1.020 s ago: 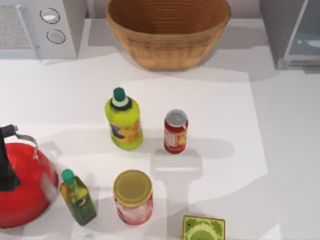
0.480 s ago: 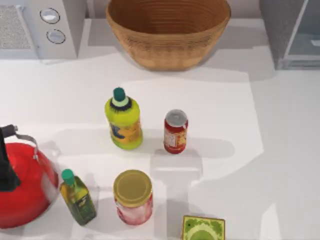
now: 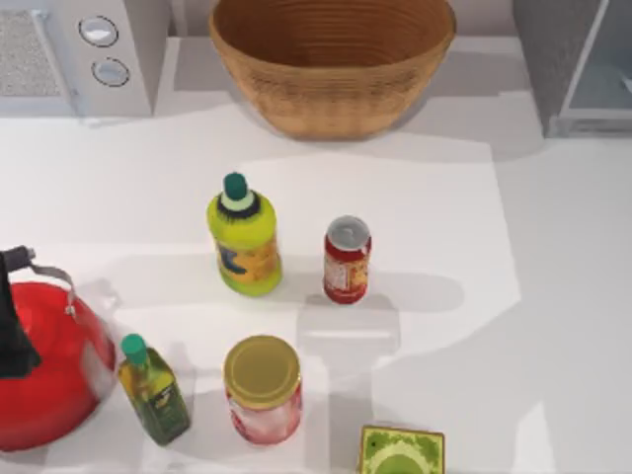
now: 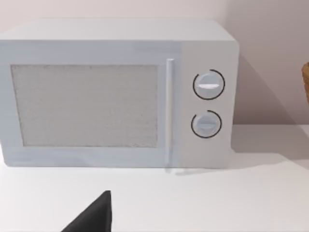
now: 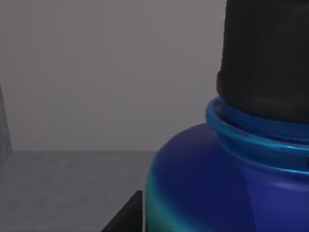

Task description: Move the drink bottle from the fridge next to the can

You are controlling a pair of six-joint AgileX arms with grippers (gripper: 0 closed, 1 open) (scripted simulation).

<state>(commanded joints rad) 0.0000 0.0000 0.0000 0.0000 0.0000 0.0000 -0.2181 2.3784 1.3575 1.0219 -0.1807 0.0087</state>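
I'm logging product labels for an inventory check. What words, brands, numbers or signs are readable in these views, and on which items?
None can be read.
Red can: pale label, print too blurred.
Yellow-green bottle: blue and orange label, no legible text.
Olive oil bottle: label too small.
Green-patterned box: pattern, no letters legible.
Microwave: two knobs, no markings legible.
Drink bottle: no label on the blue shoulder or black cap.

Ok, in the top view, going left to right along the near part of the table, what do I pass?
Red kettle → olive oil bottle → yellow-lidded jar → green patterned box at the near edge.
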